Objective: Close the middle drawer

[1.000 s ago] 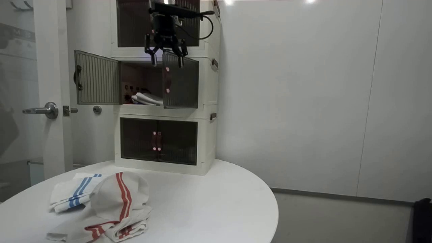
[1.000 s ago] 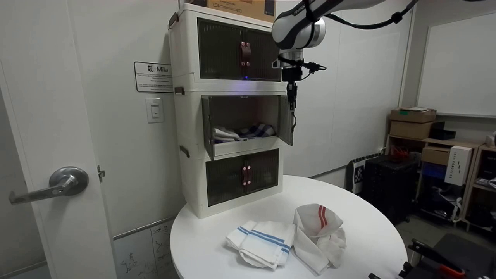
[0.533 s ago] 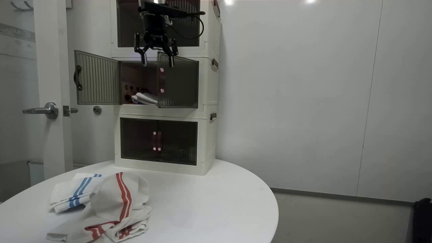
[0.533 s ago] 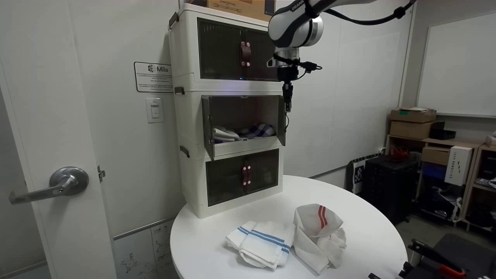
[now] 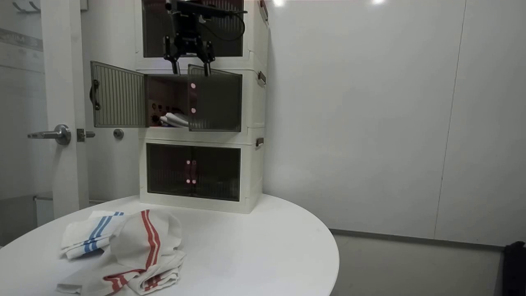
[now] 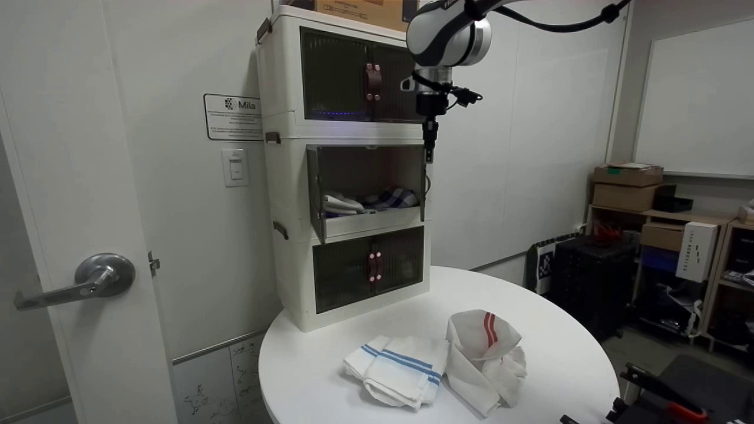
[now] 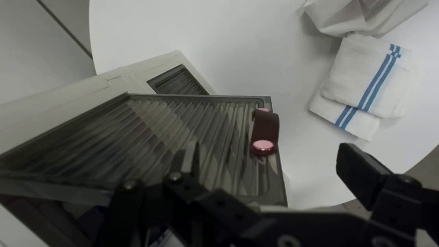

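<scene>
The middle drawer, the centre unit of the white cabinet [image 5: 257, 100], has two ribbed grey doors and stands open. Its left door [image 5: 119, 94] is swung wide; it also shows in an exterior view [image 6: 317, 194]. Its right door [image 5: 220, 102] is partly open, edge-on in an exterior view [image 6: 423, 194], with a brown strap handle [image 7: 265, 127] and pink studs. My gripper [image 5: 192, 72] is open and empty at that door's top free edge, also in an exterior view [image 6: 429, 156]. In the wrist view my fingers [image 7: 271, 154] straddle the door's free edge; contact cannot be told.
Folded cloths [image 6: 341, 203] lie inside the middle unit. The top unit [image 6: 336, 76] and bottom unit [image 5: 193, 170] are shut. A blue-striped towel [image 6: 400, 368] and a red-striped towel [image 5: 144, 246] lie on the round white table [image 5: 267, 246].
The right door has swung partway inward, its free edge moving towards the cabinet's middle. My gripper has moved the same way and risen slightly, staying open. The left door has not moved.
</scene>
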### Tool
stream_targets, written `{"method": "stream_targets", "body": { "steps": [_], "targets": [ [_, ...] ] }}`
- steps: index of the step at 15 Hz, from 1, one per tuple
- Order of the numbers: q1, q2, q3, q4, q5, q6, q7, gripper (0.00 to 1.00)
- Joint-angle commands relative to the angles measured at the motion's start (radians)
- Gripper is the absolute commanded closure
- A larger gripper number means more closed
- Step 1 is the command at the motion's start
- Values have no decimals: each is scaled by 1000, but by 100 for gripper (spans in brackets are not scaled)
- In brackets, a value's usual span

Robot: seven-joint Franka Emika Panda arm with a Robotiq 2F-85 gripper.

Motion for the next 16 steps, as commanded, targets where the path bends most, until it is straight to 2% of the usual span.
{"method": "stream_targets", "body": {
  "steps": [1, 9, 16],
  "targets": [
    [-7, 16, -2, 24, 42, 18, -49, 0],
    [-22, 114, -2, 139, 102, -7, -48, 0],
    [-1, 208, -34, 238, 31, 108, 153, 0]
  ]
}}
